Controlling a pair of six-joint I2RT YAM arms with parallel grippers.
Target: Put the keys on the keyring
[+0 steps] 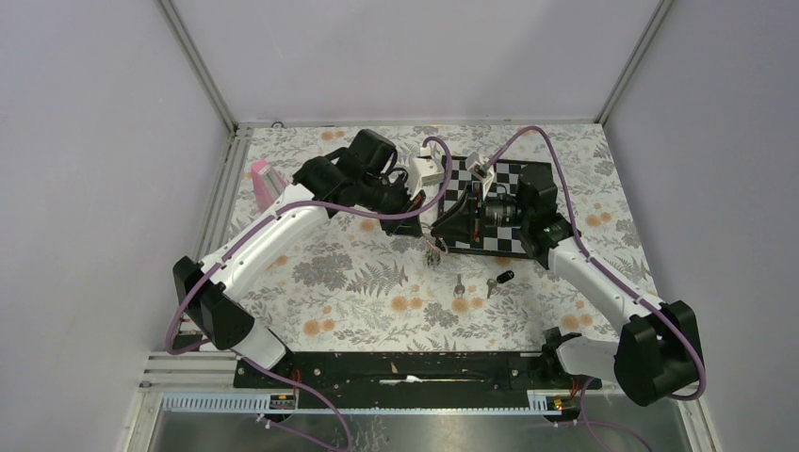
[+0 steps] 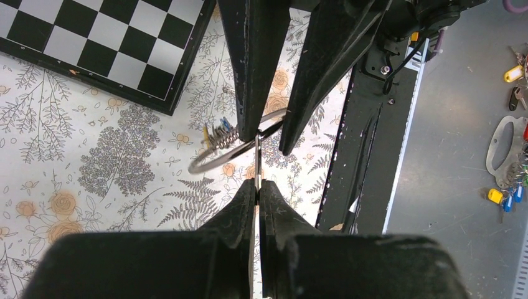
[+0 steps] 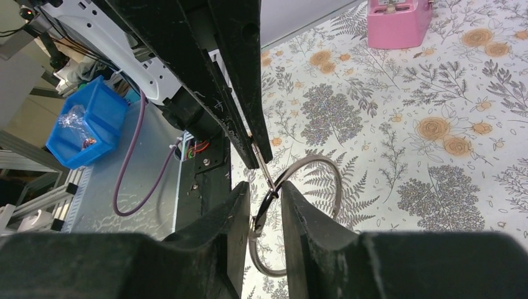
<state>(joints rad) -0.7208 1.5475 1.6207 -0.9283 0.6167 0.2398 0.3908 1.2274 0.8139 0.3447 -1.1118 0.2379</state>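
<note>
Above the floral tabletop (image 1: pixel 358 282), near the checkerboard (image 1: pixel 513 184), the left hand holds the keyring (image 2: pixel 221 138), thin silver wire loops carrying small yellow and blue tags. The left hand (image 2: pixel 256 187) is pressed tight on the wire, and the right hand (image 3: pixel 266 199) is closing around it. The silver key (image 1: pixel 459 290) and the black-headed key (image 1: pixel 500 279) lie on the tabletop nearby.

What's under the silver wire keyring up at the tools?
Only floral tablecloth shows beneath the thin silver wire keyring; neither the plain silver key nor the black-headed key lies under it. Black tool fingers cover part of the ring and cloth.
</note>
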